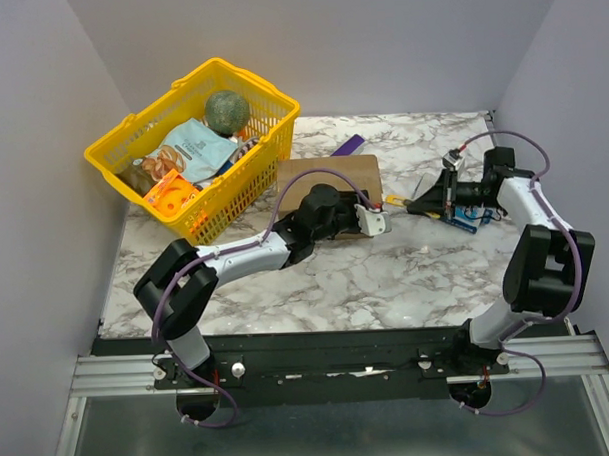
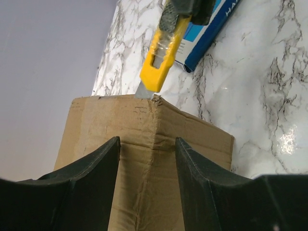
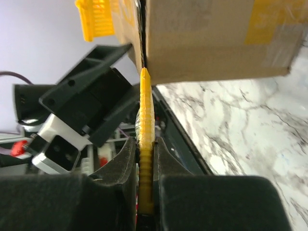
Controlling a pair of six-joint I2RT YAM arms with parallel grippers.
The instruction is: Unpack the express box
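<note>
Sitting on the marble table just beside the yellow basket, the express box lies under the half-open left gripper. The right gripper clamps a yellow knife, its blade at the box's edge.

Closed brown cardboard express box, flat on marble table.

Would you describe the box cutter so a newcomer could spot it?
On the marble table, look just right of the central brown express box. The cutter is the slim yellow tool clamped in the right gripper, blade tip at the box's edge, far smaller than the yellow basket.
</note>
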